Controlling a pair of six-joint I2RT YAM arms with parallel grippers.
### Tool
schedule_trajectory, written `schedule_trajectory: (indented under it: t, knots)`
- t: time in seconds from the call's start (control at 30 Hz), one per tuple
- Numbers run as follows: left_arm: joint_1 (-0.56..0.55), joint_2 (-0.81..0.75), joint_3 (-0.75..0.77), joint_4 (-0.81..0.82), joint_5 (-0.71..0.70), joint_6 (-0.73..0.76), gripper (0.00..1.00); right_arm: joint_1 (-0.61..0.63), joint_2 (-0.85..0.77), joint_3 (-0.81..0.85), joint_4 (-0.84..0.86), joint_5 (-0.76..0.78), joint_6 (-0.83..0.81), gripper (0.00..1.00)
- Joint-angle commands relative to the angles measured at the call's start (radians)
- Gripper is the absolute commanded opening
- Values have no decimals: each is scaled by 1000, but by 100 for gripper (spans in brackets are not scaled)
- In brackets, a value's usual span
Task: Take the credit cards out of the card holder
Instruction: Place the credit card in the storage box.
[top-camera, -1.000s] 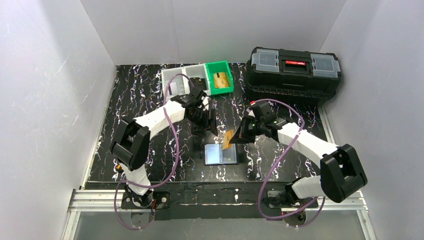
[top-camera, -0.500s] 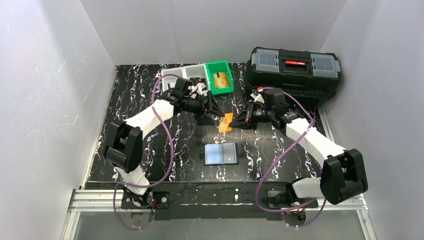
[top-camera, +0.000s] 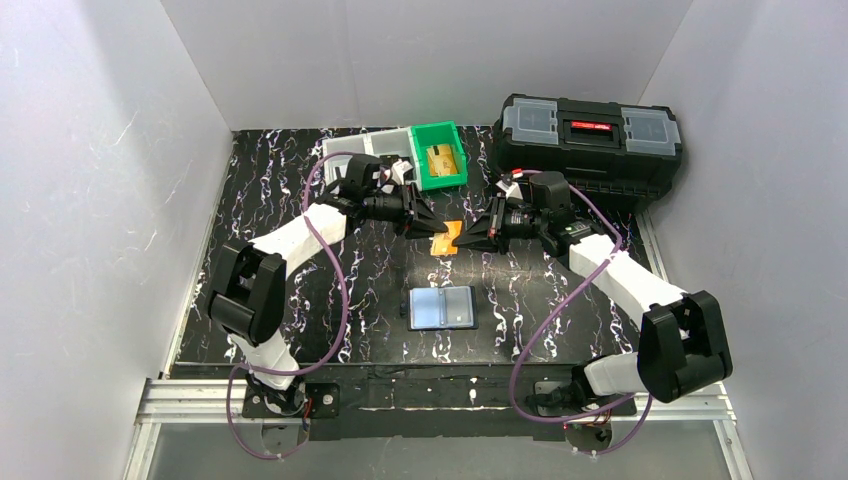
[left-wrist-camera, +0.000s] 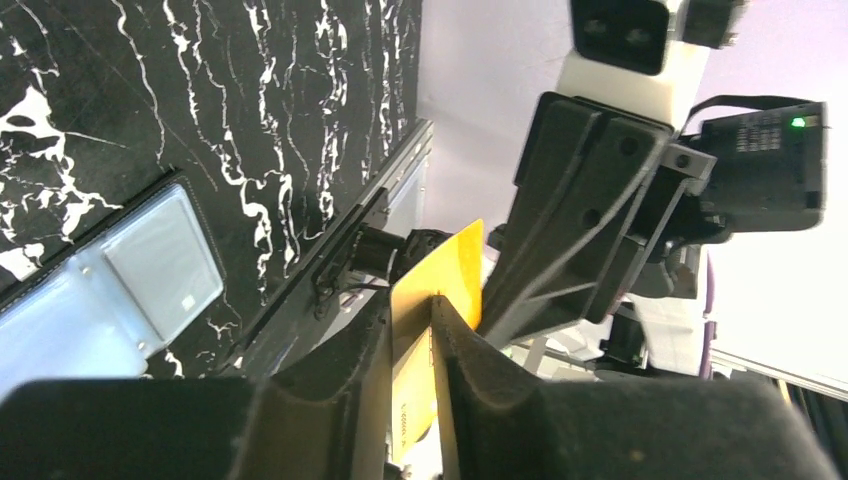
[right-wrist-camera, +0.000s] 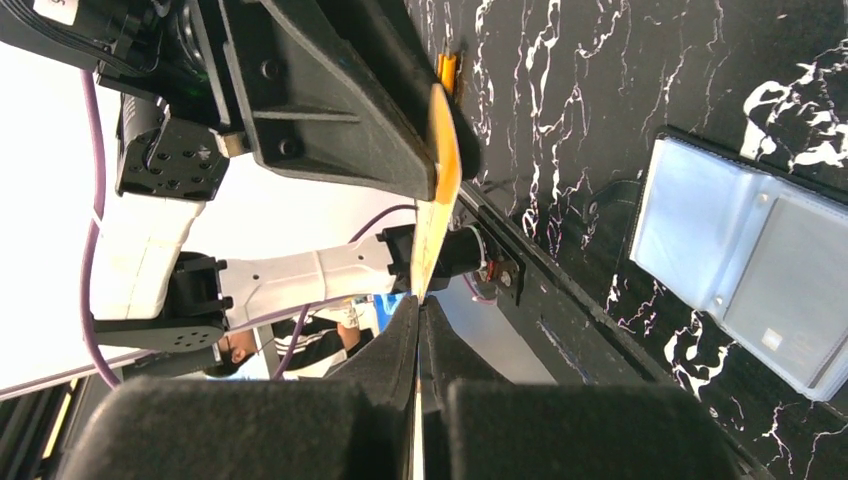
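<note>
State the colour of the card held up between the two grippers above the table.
Gold-orange; the card shows most clearly in the left wrist view.

No legible text: red label (top-camera: 590, 127) on the toolbox (top-camera: 600, 160) and tiny print on the gold-orange card (left-wrist-camera: 440, 265) both blurred.

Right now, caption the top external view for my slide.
Left claw and right claw both pinch one gold-orange card in midair, with the card holder lying open nearby.
</note>
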Motion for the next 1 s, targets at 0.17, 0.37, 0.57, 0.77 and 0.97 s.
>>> schedule_trajectory:
  t: [0.17,0.37,0.57,0.77,0.97]
  knots:
    - [1,-60,-21,43,26,-33,0,-2,-3,25,-73,41,-74,29]
    - [6,-43,98,-99,-71,84,0,-3,-63,76,-284,202,-190,87]
    - [44,84,357,-269,-200,248,0,-3,-192,61,-413,345,-233,98]
    - [78,278,606,-320,-298,341,0,-3,-325,19,-508,417,-243,98]
    - [97,470,826,-273,-407,411,0,-3,-444,8,-611,485,-266,98]
